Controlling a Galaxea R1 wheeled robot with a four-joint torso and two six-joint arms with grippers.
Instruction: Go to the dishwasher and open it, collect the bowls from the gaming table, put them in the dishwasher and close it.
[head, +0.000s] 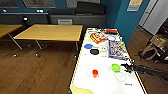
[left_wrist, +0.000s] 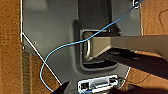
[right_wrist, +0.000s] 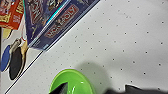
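On the gaming table (head: 105, 82) — one green bowl (head: 115, 67), right claw (head: 125, 67) beside it — grip state unclear.

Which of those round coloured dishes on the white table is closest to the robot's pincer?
The green bowl, just beside the right pincer. The blue paddle and black paddle lie farther up the table, near the game box.

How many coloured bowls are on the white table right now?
2. The green bowl sits near the table's right edge, just off the right gripper. The red bowl lies farther left. Others may be hidden among the game boxes.
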